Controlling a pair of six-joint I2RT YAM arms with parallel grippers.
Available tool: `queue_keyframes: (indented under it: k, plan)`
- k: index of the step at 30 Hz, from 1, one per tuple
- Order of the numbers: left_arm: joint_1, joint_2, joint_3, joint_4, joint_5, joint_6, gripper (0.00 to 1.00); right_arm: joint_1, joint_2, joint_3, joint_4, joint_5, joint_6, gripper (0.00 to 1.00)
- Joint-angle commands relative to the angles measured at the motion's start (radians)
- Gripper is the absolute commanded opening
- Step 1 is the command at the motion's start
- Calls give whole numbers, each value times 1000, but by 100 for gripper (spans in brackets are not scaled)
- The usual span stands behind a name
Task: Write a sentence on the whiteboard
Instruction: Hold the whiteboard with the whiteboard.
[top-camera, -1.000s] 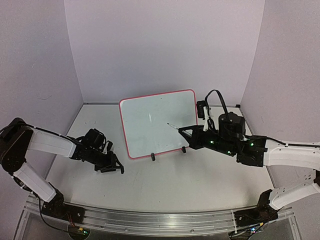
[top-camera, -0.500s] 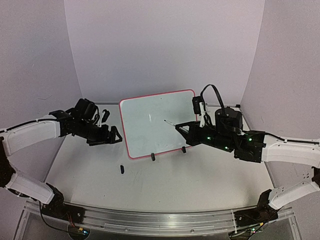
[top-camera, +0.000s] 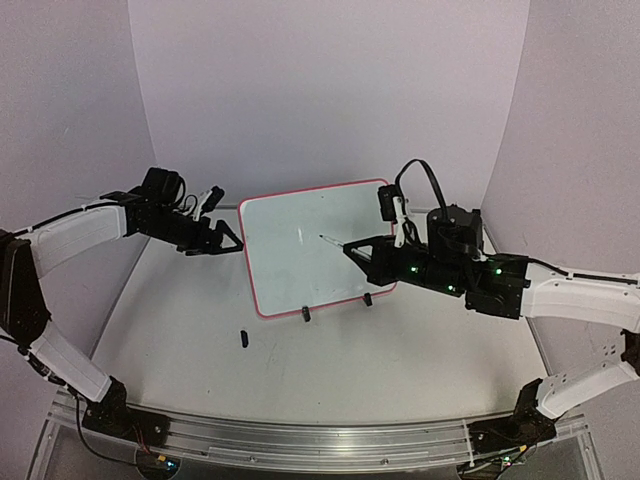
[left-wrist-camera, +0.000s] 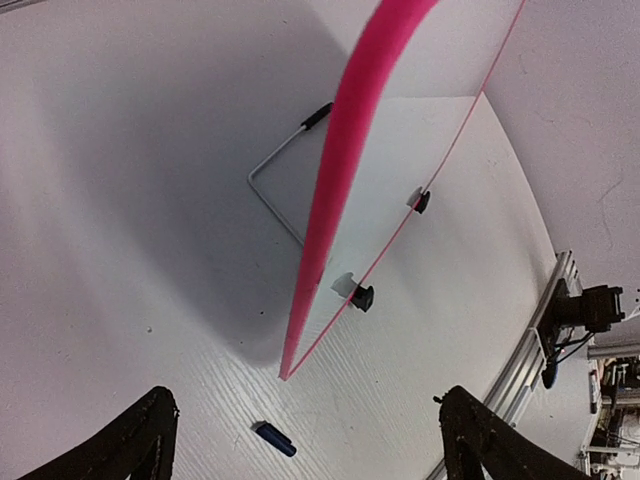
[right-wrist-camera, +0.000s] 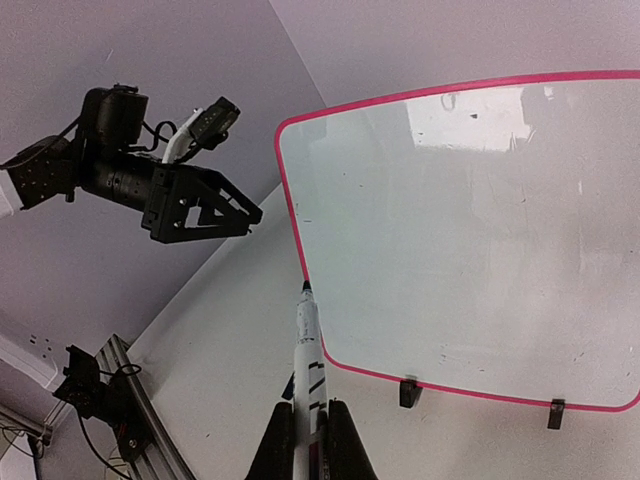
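Observation:
The whiteboard (top-camera: 330, 215) stands on two black clip feet at the table's middle back, red-bordered; its face is blank and no sentence shows. My right gripper (top-camera: 352, 248) is shut on a white marker (top-camera: 333, 241), uncapped, its tip just in front of the board's middle. In the right wrist view the marker (right-wrist-camera: 308, 345) points at the whiteboard's (right-wrist-camera: 470, 230) left edge from my right gripper (right-wrist-camera: 310, 440). My left gripper (top-camera: 228, 243) is open and empty beside the board's left edge. The left wrist view shows the board (left-wrist-camera: 350, 150) edge-on between the wide-apart jaws of my left gripper (left-wrist-camera: 310, 450).
The marker's dark blue cap (top-camera: 243, 338) lies on the table in front of the board's left corner; it also shows in the left wrist view (left-wrist-camera: 274, 438). A wire stand (left-wrist-camera: 272, 180) props the board from behind. Walls close the back and sides.
My left gripper rose from the table, leaving the cap there, and swung up to the board's left edge. My right gripper carried the marker up and left toward the board.

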Motion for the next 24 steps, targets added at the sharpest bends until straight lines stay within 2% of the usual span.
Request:
queue_keyframes:
  k: [1, 4, 10, 18, 24]
  plan:
    - [-1, 46, 98, 52, 140, 100, 85, 4, 28, 62, 4, -14, -6, 1]
    - [-1, 77, 121, 58, 170, 114, 80, 5, 43, 72, 5, -14, -11, 1]
    - [-1, 147, 138, 115, 125, 99, 65, 5, 63, 94, 5, -18, -29, 1]
    - [-2, 168, 139, 123, 144, 122, 37, 4, 143, 162, 1, -32, -44, 0]
    - [-1, 171, 126, 133, 130, 123, 27, 4, 227, 247, -7, -58, -73, 0]
